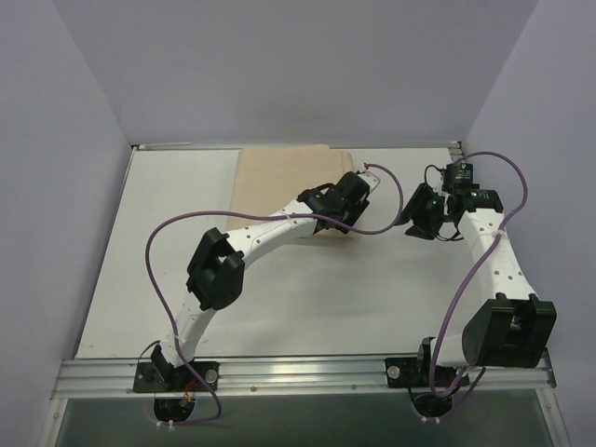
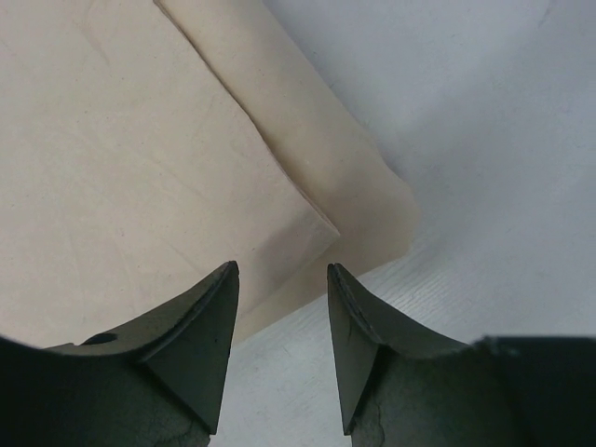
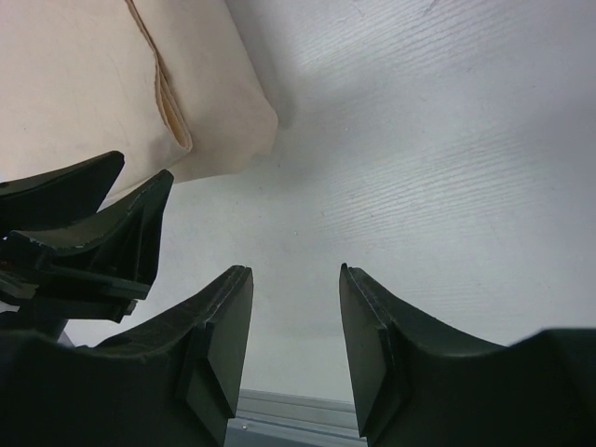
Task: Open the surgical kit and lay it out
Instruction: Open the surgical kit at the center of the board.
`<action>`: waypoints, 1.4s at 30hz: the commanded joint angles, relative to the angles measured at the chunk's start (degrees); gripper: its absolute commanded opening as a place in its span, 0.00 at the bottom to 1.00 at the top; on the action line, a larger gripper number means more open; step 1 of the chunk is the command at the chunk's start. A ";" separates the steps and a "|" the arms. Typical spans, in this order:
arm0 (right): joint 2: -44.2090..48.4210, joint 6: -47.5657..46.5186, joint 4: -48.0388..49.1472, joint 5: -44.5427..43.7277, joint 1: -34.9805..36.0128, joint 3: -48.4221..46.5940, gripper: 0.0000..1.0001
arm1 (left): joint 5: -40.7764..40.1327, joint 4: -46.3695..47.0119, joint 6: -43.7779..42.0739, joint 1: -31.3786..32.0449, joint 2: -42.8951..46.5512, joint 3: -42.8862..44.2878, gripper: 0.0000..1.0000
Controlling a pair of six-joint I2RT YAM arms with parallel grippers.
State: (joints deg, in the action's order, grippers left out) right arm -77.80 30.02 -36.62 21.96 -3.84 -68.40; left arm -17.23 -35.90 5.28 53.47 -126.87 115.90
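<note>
On the tabletop [image 1: 307, 307], upper centre of the overhead view, found the cloth wrap [image 1: 279, 177] folded shut. Judged soft, limp; best pinched at its loose corner flap [image 2: 307, 219]. Saw left hand [image 2: 282, 270] spread beside it, empty; right hand [image 3: 296, 270] likewise.

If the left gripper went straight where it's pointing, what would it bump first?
Most likely the near corner of the beige cloth wrap, straight ahead of the left gripper; depth is hard to judge.

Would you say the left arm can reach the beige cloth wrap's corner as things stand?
Probably yes: the left gripper hangs open just short of the beige cloth wrap, nothing lies between them, and the right gripper is off to the side.
</note>
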 commanded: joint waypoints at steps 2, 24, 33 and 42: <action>0.10 -0.31 -1.08 0.72 -0.38 0.46 0.42 | 2.55 4.00 0.17 0.05 0.57 0.21 0.52; -1.56 -0.75 -1.26 0.63 -0.38 -0.15 0.42 | 2.30 2.95 -0.71 -0.03 -4.44 3.10 0.37; -3.06 -1.10 -0.73 0.98 -0.21 -0.15 0.42 | -1.40 0.31 1.74 -1.79 -1.28 7.76 0.02; -6.92 -1.02 -0.73 0.90 0.67 -3.93 0.42 | -6.83 -9.44 6.41 -15.05 5.48 11.11 0.02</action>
State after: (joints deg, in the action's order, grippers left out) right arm -83.09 29.76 -36.67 22.57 -3.66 -69.14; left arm -18.28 -39.72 9.45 45.58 -128.16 123.70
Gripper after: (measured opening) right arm 0.423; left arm 0.042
